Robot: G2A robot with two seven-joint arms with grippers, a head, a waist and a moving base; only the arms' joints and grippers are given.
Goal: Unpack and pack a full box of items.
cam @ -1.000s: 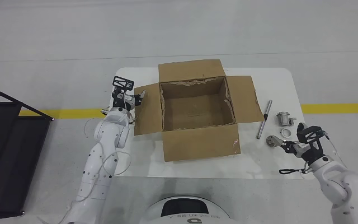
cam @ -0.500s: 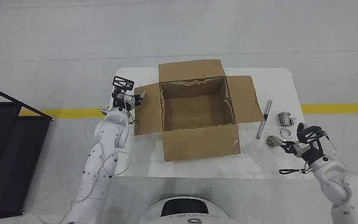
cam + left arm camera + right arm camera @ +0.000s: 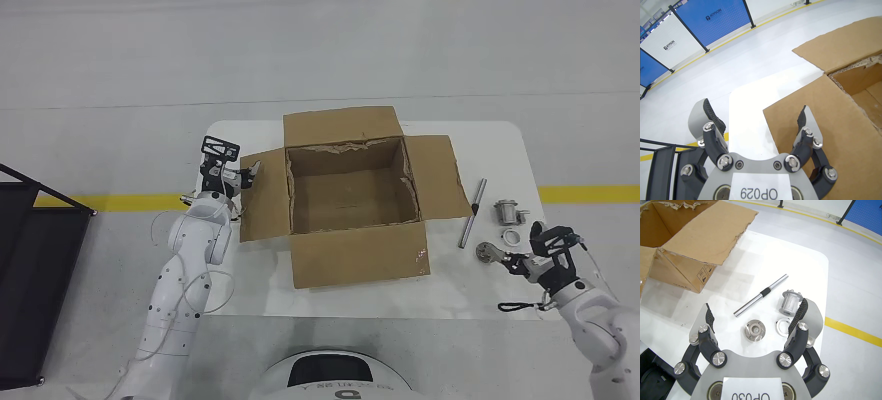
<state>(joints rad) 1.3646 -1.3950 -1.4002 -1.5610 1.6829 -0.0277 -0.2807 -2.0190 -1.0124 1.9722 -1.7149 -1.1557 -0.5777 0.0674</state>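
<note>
Nothing has shifted; both arms wait as before by the open box.
Left gripper (image 3: 755,108), fingers apart, hangs over the left flap of the box (image 3: 355,255). Right gripper (image 3: 755,302), also spread, hovers above the rod (image 3: 761,295), flange (image 3: 755,330), ring (image 3: 781,326) and hub (image 3: 791,303) on the table (image 3: 480,140).

Right arm: small drift only. The black-and-silver right gripper (image 3: 512,262) and the white forearm behind it have shifted a trace leftward and toward the near edge of the white tabletop (image 3: 460,288), at its right end, beside the round flanged metal disc (image 3: 487,252). The movement is very slight, and no finer detail can be told.
</note>
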